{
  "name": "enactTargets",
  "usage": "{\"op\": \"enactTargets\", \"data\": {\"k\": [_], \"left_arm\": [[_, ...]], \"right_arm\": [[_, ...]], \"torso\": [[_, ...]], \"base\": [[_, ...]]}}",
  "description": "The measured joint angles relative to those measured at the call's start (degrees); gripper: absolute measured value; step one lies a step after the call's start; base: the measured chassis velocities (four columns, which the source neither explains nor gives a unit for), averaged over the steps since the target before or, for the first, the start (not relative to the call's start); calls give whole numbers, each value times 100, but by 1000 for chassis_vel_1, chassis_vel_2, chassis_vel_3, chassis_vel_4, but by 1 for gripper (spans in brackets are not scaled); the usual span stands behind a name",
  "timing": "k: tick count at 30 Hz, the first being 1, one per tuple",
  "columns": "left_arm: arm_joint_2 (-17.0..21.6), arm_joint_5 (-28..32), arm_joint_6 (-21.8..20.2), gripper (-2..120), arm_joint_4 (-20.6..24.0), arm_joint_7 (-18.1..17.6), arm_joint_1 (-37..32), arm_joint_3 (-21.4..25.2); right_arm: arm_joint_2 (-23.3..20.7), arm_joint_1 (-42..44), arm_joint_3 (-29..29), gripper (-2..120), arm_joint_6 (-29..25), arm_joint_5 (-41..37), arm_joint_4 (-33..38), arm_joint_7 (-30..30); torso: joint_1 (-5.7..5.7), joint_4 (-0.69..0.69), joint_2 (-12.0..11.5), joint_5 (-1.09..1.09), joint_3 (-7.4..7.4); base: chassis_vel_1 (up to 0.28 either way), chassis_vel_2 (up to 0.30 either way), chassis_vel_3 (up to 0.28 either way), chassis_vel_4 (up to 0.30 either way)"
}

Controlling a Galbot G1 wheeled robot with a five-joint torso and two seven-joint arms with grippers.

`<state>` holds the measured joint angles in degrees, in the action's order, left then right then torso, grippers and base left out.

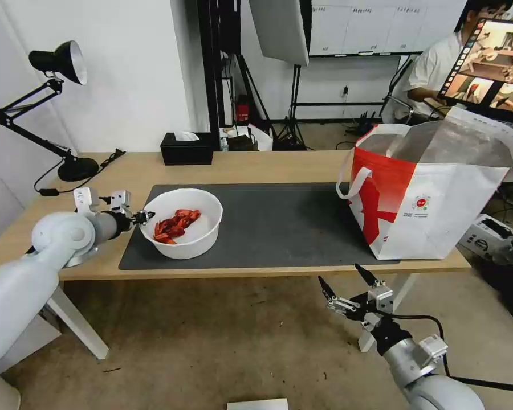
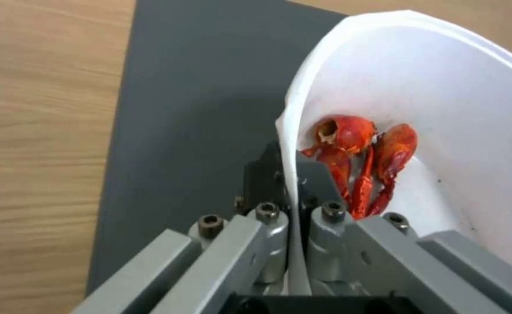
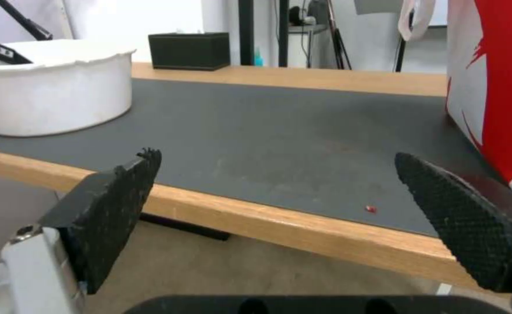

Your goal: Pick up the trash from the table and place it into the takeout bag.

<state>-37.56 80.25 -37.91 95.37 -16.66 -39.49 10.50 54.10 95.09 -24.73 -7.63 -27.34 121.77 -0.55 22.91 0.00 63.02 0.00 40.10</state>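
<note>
1. Right now left gripper [image 1: 144, 216] is pinching the left rim of the white bowl [image 1: 202, 239]; in the left wrist view the fingers [image 2: 267, 218] are clamping the thin wall, one outside and one inside.
2. Bowl is sitting on the left part of the dark grey mat [image 1: 279, 222], holding red crayfish shells [image 1: 175, 224] near the gripped side.
3. Right gripper [image 1: 347, 285] is hanging in front of the table's [image 1: 256, 166] front edge, above table height, jaws spread wide, gripping nothing; pads [image 3: 116, 205] are framing the mat in the right wrist view.
4. Takeout bag [image 1: 439, 210] is standing upright at the mat's right end, mouth open, foil lining showing, well apart from the bowl.
5. Tiny red scrap [image 3: 371, 209] is lying on the mat near the front edge, close to the bag.
6. Black tissue box [image 1: 186, 148] and black desk lamp [image 1: 57, 62] are sitting at the table's far side.
</note>
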Motion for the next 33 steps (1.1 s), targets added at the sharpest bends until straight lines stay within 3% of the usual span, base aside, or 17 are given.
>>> {"op": "enactTargets", "data": {"k": [8,19,26,33], "left_arm": [[-26,-2,153,0,21,130,-38,45],[-87,-430,997,0,311,630,583,-95],[-308,-70,1073,0,908,286,1413,-460],[-776,116,1056,0,921,-35,2194,-968]], "right_arm": [[0,0,0,100,0,0,0,0],[0,0,0,100,0,0,0,0],[0,0,0,100,0,0,0,0],[0,0,0,100,0,0,0,0]], "torso": [[0,0,0,0,0],[0,0,0,0,0],[0,0,0,1,0],[0,0,0,3,0]], "base": [[0,0,0,0],[0,0,0,0],[0,0,0,0],[0,0,0,0]]}}
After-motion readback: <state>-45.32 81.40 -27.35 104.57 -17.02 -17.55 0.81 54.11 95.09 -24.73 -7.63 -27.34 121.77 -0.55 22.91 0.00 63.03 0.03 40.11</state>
